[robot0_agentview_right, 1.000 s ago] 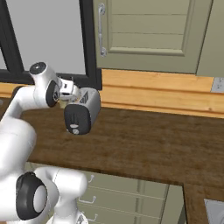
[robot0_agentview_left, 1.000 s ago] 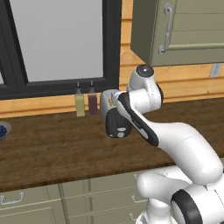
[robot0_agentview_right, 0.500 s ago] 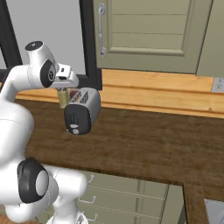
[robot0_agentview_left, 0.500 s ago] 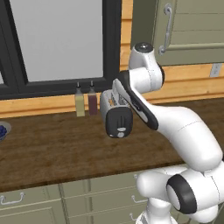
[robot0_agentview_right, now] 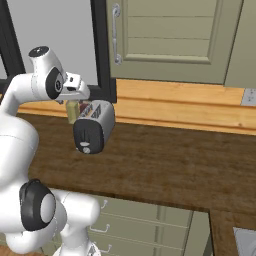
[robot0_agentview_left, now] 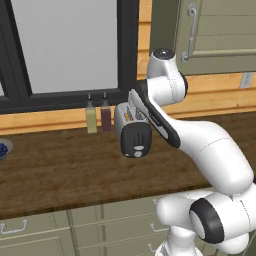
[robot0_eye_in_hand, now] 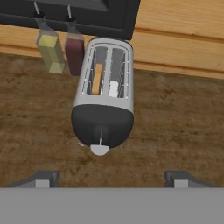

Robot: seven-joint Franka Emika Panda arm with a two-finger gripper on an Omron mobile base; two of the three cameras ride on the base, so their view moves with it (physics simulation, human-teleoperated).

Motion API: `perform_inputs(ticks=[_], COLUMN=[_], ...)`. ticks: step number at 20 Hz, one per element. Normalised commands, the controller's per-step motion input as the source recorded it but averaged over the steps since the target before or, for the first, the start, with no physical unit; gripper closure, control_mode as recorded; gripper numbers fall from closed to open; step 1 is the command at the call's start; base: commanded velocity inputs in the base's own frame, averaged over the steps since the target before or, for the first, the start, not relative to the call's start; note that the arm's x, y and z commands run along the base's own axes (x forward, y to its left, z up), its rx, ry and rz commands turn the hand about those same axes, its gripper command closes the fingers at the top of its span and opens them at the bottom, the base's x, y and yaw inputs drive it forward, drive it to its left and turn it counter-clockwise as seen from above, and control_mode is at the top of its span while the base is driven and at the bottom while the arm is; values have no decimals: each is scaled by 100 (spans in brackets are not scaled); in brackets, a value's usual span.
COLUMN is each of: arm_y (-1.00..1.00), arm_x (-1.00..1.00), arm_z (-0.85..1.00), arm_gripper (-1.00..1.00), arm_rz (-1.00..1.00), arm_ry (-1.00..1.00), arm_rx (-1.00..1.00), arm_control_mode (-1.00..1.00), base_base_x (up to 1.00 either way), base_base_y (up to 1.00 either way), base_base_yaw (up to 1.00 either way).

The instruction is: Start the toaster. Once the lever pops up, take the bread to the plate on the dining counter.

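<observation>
Dark wood counter (robot0_eye_in_hand: 175,131) under a black-framed window (robot0_agentview_left: 65,45).
I see the toaster (robot0_eye_in_hand: 104,103) lying long axis front-to-back, black end toward me; fingers (robot0_eye_in_hand: 43,177) wide apart, empty.

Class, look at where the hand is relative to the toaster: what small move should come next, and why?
Probably wait, hovering open above the toaster. The hand hangs over it with fingers spread wide, and the bread sits low in the left slot. The lever on the black end face has not popped up yet; once it has, descend toward the bread.
</observation>
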Motion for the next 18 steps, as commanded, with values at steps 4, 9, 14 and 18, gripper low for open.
perform_inputs(ticks=[4, 9, 14, 18], arm_y=[0, 0, 0, 0], arm_x=[0, 0, 0, 0], arm_z=[0, 0, 0, 0], arm_gripper=[-100, -100, -100, -100], arm_rz=[0, 0, 0, 0], arm_ry=[0, 0, 0, 0], arm_rx=[0, 0, 0, 0], arm_control_mode=[-100, -100, -100, -100], base_base_x=[0, 0, 0, 0], base_base_y=[0, 0, 0, 0], base_base_yaw=[0, 0, 0, 0])
